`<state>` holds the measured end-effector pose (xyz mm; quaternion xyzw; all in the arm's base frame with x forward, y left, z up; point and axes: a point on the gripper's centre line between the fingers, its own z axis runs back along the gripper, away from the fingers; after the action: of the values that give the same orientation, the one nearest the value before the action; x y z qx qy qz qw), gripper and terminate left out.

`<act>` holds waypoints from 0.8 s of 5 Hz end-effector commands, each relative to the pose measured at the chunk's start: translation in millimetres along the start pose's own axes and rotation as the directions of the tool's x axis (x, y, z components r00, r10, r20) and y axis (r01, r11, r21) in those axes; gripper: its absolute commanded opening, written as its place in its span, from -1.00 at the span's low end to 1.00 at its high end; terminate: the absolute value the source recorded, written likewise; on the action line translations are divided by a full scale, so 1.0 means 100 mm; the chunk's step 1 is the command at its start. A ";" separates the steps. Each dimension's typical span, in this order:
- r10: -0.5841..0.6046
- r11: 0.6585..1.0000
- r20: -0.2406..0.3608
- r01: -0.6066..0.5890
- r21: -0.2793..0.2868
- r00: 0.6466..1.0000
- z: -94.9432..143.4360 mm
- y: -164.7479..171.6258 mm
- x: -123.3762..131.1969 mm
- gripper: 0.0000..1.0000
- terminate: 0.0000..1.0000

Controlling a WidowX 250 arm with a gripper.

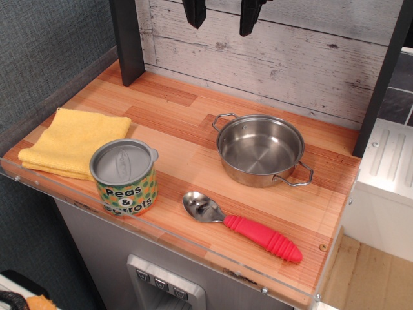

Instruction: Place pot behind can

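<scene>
- Jaws of the black gripper (222, 14) hang spread apart at the top edge of view, gripping nothing, well above the wooden desk (187, 103).
- Shallow round shiny stainless-steel pot (260, 150) with two wire loop handles stands upright and empty, right of centre.
- Short cylindrical tin can (124, 177) labelled "Peas & Carrots" stands near the front left edge, apart from the pot.
- Folded yellow cloth (70, 140) lies just left of the can.
- Metal spoon with red ribbed handle (242, 227) lies before the pot.

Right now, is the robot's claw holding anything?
Gripper: open, holding nothing, hanging high above the pot and can.
</scene>
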<state>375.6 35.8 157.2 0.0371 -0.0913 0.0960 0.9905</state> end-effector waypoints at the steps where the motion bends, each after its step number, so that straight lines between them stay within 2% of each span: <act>1: 0.000 1.000 0.000 0.000 0.000 1.000 0.00 0.00 0.00 1.00 -1.00; 2: 0.053 0.999 -0.021 -0.053 0.013 0.998 -0.07 -0.17 -0.21 1.00 -1.00; 4: 0.177 0.984 -0.056 -0.176 0.024 0.983 -0.38 -0.45 -0.64 1.00 -1.00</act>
<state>324.4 -14.7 85.1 0.0432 -0.0341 0.1910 0.9801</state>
